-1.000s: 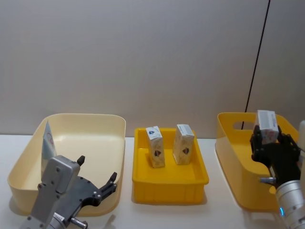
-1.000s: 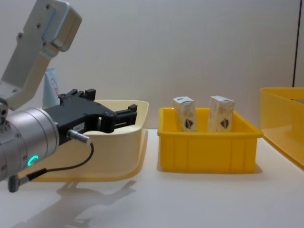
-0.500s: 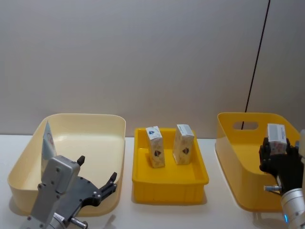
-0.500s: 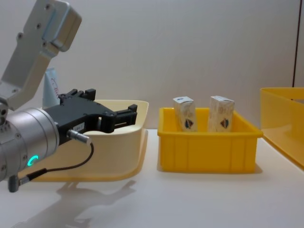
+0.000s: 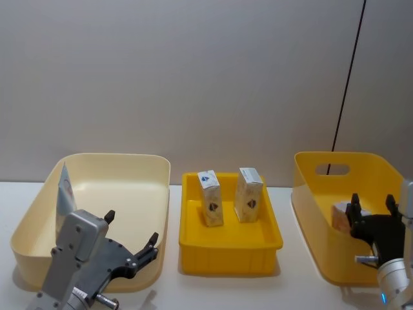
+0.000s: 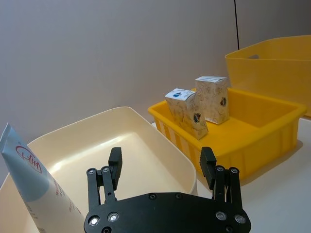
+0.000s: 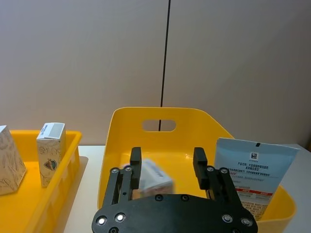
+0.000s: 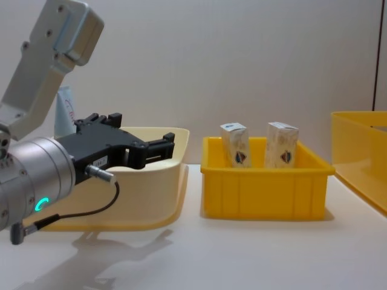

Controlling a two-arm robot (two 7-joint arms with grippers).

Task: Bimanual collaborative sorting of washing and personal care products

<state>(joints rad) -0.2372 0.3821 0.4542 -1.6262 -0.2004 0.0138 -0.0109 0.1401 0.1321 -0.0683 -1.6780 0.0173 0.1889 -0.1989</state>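
My right gripper (image 5: 372, 201) hangs open over the deep yellow bin (image 5: 335, 158) at the right. A small white carton (image 5: 340, 215) lies loose inside that bin, just left of the fingers; in the right wrist view the carton (image 7: 150, 178) is blurred below the open gripper (image 7: 167, 154). A pale-blue tube (image 7: 252, 174) leans in the same bin (image 7: 160, 110). Two white cartons (image 5: 210, 198) (image 5: 249, 195) stand in the middle yellow tray (image 5: 229, 252). My left gripper (image 5: 132, 231) is open and holds nothing at the cream tub's (image 5: 110, 157) front rim. Another pale-blue tube (image 5: 64, 190) leans in the tub's left corner.
The three containers stand in a row on a white table, with narrow gaps between them. A plain wall rises close behind. In the chest view the left arm (image 8: 42, 175) takes up the left side in front of the tub (image 8: 151, 181).
My right gripper came down into the right bin with the carton and opened; the carton has dropped out of it. The left arm has not moved.
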